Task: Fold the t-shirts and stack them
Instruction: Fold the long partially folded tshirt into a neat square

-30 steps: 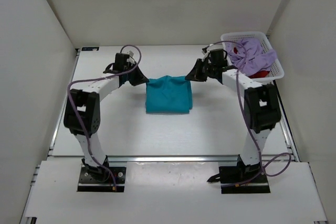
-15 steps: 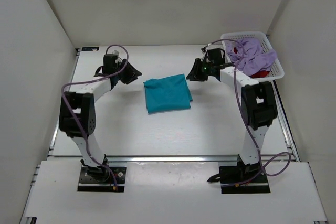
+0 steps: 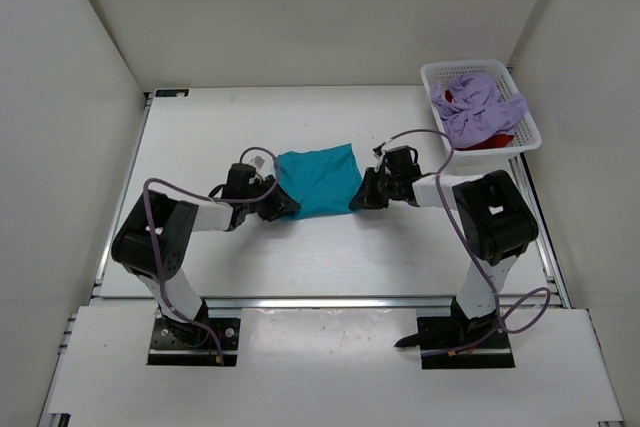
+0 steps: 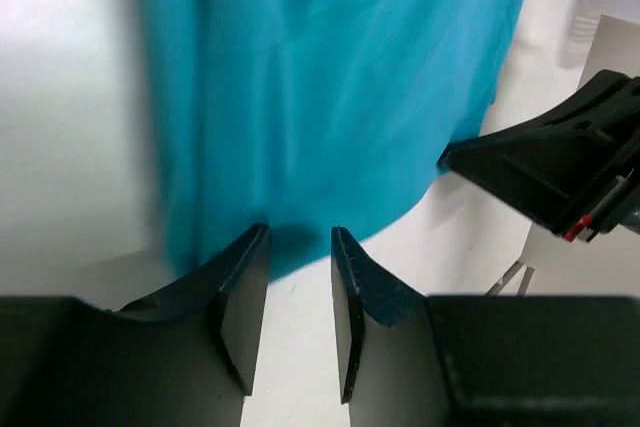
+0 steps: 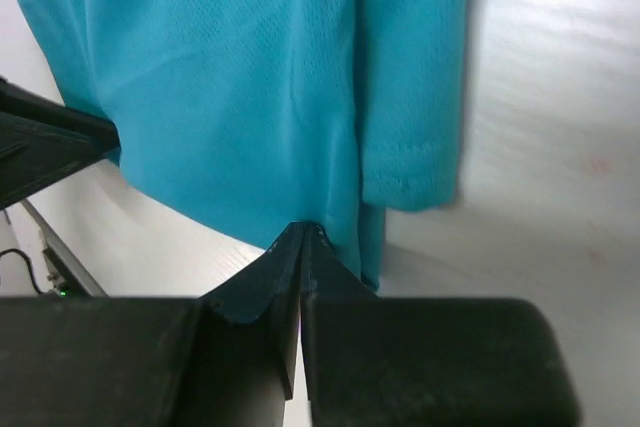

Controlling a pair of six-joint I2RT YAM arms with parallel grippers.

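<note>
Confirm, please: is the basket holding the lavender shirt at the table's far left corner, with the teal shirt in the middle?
No: the top external view shows the basket with the lavender shirt at the far right corner. The rest holds.

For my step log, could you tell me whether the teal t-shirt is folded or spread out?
Folded: the teal t-shirt lies as a compact rectangle with no sleeves sticking out, layers doubled over.

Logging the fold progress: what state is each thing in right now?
Teal cloth t-shirt: folded flat.
White plastic mesh basket: upright, holds two shirts.
Lavender cloth t-shirt: crumpled inside, on top.
Deep red cloth t-shirt: mostly buried beneath.
Left claw: open, at teal edge.
Right claw: shut, at teal edge.
</note>
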